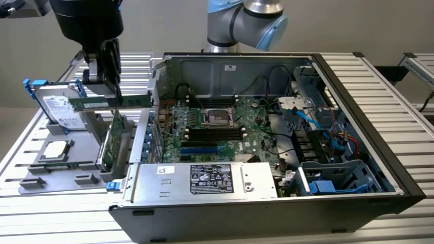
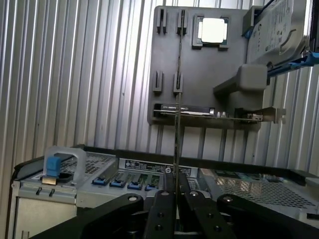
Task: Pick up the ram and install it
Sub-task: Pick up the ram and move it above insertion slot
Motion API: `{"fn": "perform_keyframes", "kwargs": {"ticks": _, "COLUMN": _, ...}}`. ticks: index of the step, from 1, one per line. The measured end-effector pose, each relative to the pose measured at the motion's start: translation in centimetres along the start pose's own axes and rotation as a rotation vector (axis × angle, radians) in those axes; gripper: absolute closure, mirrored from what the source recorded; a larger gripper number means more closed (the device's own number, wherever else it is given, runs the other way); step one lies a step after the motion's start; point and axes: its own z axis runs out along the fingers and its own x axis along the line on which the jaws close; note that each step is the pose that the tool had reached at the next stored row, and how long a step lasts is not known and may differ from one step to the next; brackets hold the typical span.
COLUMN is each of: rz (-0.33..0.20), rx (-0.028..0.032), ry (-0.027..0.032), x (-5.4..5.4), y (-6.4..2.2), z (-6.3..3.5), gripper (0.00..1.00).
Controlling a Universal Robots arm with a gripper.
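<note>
The ram (image 1: pixel 112 102) is a long thin green stick, held level in the air over the grey holder tray (image 1: pixel 40 180), to the exterior view's left of the open computer case (image 1: pixel 379 152). My gripper (image 1: pixel 107 95) comes down from above and is shut on the ram's top edge. In the wrist view the ram (image 2: pixel 176 124) appears edge-on as a thin line running out from between the black fingers (image 2: pixel 162 209) of the gripper (image 2: pixel 175 185). The motherboard's black slots (image 1: pixel 213 133) lie inside the case, below the processor socket (image 1: pixel 218 117).
On the tray stand a hard drive (image 1: pixel 61 109), a silver processor chip (image 1: pixel 56 148) and a green expansion card (image 1: pixel 115 142). A silver power supply (image 1: pixel 203 180) fills the case's near side, with cables and drive bays (image 1: pixel 332 173) on the exterior view's right. The case wall (image 1: pixel 154 91) rises between ram and motherboard.
</note>
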Motion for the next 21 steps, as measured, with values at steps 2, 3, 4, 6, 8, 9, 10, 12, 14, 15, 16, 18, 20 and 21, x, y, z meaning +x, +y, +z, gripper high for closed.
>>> {"fn": "perform_keyframes", "kwargs": {"ticks": 2, "rz": 0.0, "rx": -0.0001, "ry": 0.0001, "x": 0.0, "y": -0.69, "z": -0.11, "gripper": 0.86}}
{"fn": "perform_keyframes", "kwargs": {"ticks": 3, "rz": 0.0, "rx": -0.0001, "ry": 0.0002, "x": -0.1, "y": -1.01, "z": -0.16, "gripper": 0.86}}
{"fn": "perform_keyframes", "kwargs": {"ticks": 4, "rz": 0.0, "rx": 0.0, "ry": 0.0001, "x": -0.1, "y": -1.34, "z": -0.19, "gripper": 0.86}}
{"fn": "perform_keyframes", "kwargs": {"ticks": 6, "rz": 0.0, "rx": 0.0001, "ry": 0.0003, "x": -0.2, "y": -1.97, "z": -0.25, "gripper": 0.86}}
{"fn": "perform_keyframes", "kwargs": {"ticks": 8, "rz": 0.0, "rx": 0.0002, "ry": 0.0005, "x": -0.3, "y": -2.62, "z": -0.3, "gripper": 0.86}}
{"fn": "perform_keyframes", "kwargs": {"ticks": 9, "rz": 0.0, "rx": 0.0003, "ry": 0.0005, "x": -0.4, "y": -2.93, "z": -0.32, "gripper": 0.86}}
{"fn": "perform_keyframes", "kwargs": {"ticks": 10, "rz": 0.0, "rx": 0.0006, "ry": 0.0006, "x": -0.5, "y": -3.22, "z": -0.34, "gripper": 0.86}}
{"fn": "perform_keyframes", "kwargs": {"ticks": 12, "rz": 0.0, "rx": 0.0012, "ry": 0.0006, "x": -0.6, "y": -3.78, "z": -0.37, "gripper": 0.86}}
{"fn": "perform_keyframes", "kwargs": {"ticks": 14, "rz": 0.0, "rx": 0.0018, "ry": 0.0007, "x": -0.8, "y": -4.31, "z": -0.4, "gripper": 0.86}}
{"fn": "perform_keyframes", "kwargs": {"ticks": 15, "rz": 0.0, "rx": 0.0019, "ry": 0.0009, "x": -0.9, "y": -4.58, "z": -0.43, "gripper": 0.86}}
{"fn": "perform_keyframes", "kwargs": {"ticks": 16, "rz": 0.0, "rx": 0.0022, "ry": 0.0011, "x": -1.0, "y": -4.87, "z": -0.45, "gripper": 0.86}}
{"fn": "perform_keyframes", "kwargs": {"ticks": 18, "rz": 0.0, "rx": 0.0026, "ry": 0.0013, "x": -1.3, "y": -5.47, "z": -0.47, "gripper": 0.86}}
{"fn": "perform_keyframes", "kwargs": {"ticks": 20, "rz": 0.0, "rx": 0.003, "ry": 0.0014, "x": -1.6, "y": -6.16, "z": -0.5, "gripper": 0.86}}
{"fn": "perform_keyframes", "kwargs": {"ticks": 21, "rz": 0.0, "rx": 0.0031, "ry": 0.0014, "x": -1.7, "y": -6.55, "z": -0.51, "gripper": 0.86}}
